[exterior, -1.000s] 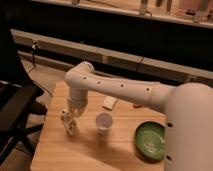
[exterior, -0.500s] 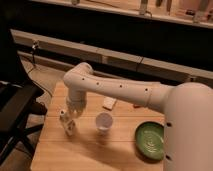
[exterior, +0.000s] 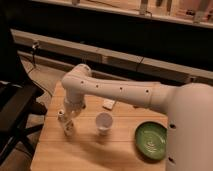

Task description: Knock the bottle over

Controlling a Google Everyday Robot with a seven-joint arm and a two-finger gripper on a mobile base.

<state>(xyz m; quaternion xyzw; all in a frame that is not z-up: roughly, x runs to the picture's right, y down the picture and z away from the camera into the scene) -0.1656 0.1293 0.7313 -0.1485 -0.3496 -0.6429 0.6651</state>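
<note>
My whitish gripper hangs over the wooden table (exterior: 90,152) near its left edge. My gripper (exterior: 71,116) hangs from the white arm (exterior: 115,92) and is shut. Its fingertips are above the table.
A white paper cup (exterior: 103,122) stands just right of the gripper. A green plate (exterior: 151,140) lies at the table's right. A small white item (exterior: 108,104) lies behind the cup. A black office chair (exterior: 15,107) stands left of the table.
The gripper has moved slightly left. Its top has shifted left, and it now looks more tilted.
</note>
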